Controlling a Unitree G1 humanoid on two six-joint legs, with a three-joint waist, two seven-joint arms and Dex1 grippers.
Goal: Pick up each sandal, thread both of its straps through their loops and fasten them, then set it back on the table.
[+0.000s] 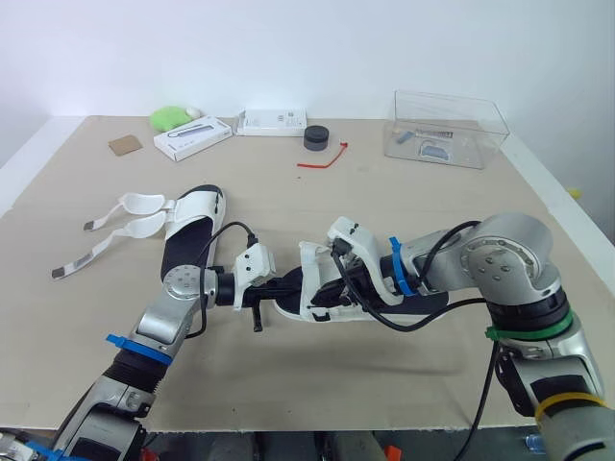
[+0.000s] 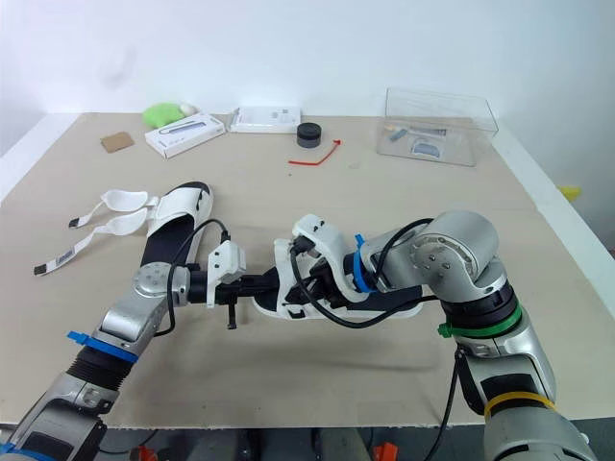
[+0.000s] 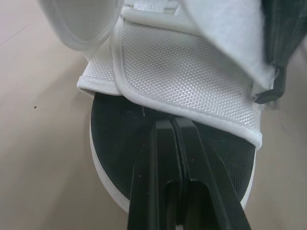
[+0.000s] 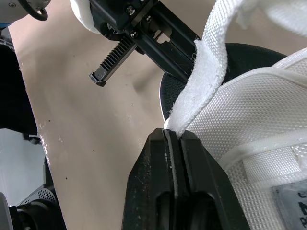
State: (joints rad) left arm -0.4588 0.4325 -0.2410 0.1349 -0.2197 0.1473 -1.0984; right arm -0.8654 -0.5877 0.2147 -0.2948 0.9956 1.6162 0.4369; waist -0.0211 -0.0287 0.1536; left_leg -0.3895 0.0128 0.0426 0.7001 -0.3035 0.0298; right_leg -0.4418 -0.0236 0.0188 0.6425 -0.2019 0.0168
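One white sandal with a black footbed [image 1: 187,230] lies flat at the table's left, both straps [image 1: 115,226] spread loose to its left. The second sandal [image 3: 192,62] is at the table's middle between my grippers. My left gripper [image 3: 170,122] is shut, its tips lying on the black footbed against the piped edge of the white upper. My right gripper [image 4: 173,134] is shut on a white strap [image 4: 206,72] of this sandal, which curls up over the upper. My right forearm hides much of the sole.
Along the far edge stand a clear plastic box [image 1: 447,130], a black round object [image 1: 316,137], a red tie [image 1: 322,158], two white boxes [image 1: 192,137] [image 1: 273,122], a green object [image 1: 171,117] and a cardboard scrap [image 1: 124,145].
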